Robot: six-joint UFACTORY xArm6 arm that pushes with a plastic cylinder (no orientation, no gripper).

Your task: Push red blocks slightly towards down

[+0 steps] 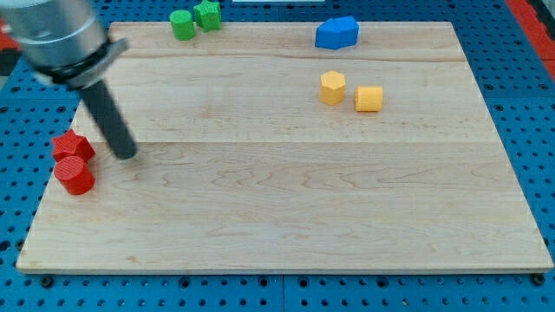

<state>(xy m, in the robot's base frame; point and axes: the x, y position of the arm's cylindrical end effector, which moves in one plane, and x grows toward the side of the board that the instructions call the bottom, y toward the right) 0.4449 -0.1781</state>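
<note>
Two red blocks sit touching near the board's left edge: a faceted red block [71,146] above a red cylinder [75,175]. My tip [127,153] rests on the board just to the right of the upper red block, apart from it by a small gap. The dark rod slants up and left from the tip to the grey arm body at the view's top left.
Two green blocks [194,20] stand together at the top edge. Two blue blocks lie touching at the top right of centre. Two yellow blocks [332,87] [368,99] sit below them. The wooden board [286,217] lies on a blue perforated table.
</note>
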